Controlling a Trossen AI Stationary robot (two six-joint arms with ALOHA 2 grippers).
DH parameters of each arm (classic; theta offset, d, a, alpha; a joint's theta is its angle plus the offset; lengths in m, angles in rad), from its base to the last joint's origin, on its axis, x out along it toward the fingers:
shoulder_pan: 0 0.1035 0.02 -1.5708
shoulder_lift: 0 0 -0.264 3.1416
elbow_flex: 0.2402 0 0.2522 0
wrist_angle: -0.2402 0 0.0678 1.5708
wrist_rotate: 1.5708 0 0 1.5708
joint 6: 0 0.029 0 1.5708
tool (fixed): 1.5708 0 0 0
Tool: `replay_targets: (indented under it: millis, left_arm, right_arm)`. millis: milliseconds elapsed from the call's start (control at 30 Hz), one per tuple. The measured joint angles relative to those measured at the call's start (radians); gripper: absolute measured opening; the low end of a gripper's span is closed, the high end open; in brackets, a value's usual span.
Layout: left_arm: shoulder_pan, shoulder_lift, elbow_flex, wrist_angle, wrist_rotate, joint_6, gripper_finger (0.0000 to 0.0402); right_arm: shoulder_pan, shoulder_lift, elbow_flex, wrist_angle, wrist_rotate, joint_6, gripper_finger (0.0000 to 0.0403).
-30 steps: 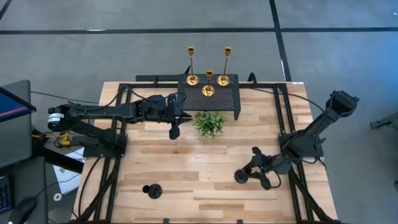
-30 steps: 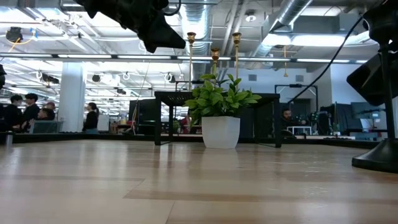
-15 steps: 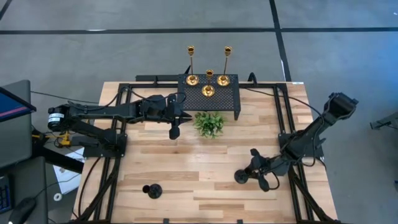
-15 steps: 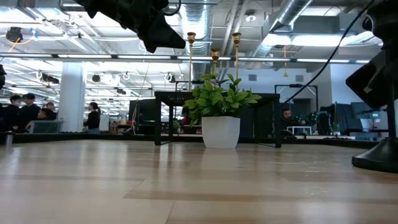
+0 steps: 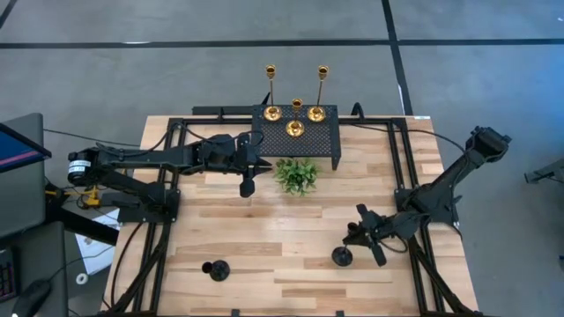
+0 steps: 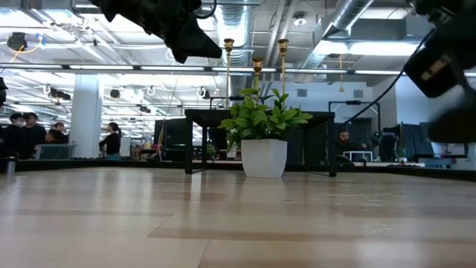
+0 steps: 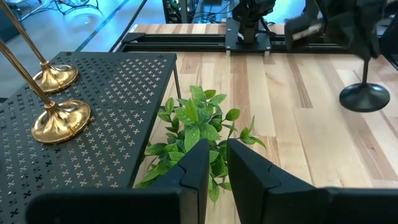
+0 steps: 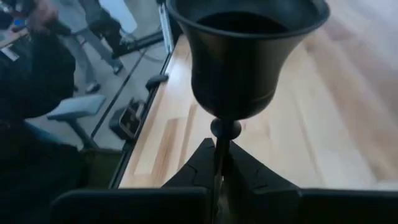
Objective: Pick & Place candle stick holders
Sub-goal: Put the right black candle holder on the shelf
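Lower right of the bench, right claw [image 5: 359, 236] is clamped on a black candle holder [image 5: 342, 256]; left claw [image 5: 248, 186] hangs slightly open beside the plant [image 5: 297, 175]

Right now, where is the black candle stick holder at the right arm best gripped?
Grip the black candle stick holder by its thin stem under the cup, coming from the side; cup and base are too wide. The right end effector is shut there.

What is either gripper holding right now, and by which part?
The right gripper holds a black holder by its thin stem, just below the cup. The left gripper, near the plant, holds nothing.
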Motion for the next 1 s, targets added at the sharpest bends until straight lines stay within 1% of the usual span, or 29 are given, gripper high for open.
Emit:
replay_targets:
  millis: [233,367,433,633,1000]
  left_arm:
    - [0.000,0.000,0.000,0.000,0.000,0.000,0.0057]
    - [0.000,0.000,0.000,0.000,0.000,0.000,0.0057]
    - [0.000,0.000,0.000,0.000,0.000,0.000,0.0057]
    - [0.000,0.000,0.000,-0.003,0.000,0.000,0.0057]
    - [0.000,0.000,0.000,-0.011,0.000,0.000,0.0057]
  right_arm:
    - [-0.088,-0.094,0.128,-0.246,-0.089,-0.123,0.0003]
    - [-0.153,-0.123,0.212,-0.395,-0.124,-0.190,0.0002]
    - [-0.191,-0.134,0.245,-0.442,-0.149,-0.223,0.0001]
    - [-0.337,-0.158,0.304,-0.499,-0.268,-0.337,0.0001]
    - [-0.679,-0.157,0.387,-0.547,-0.533,-0.462,0.0000]
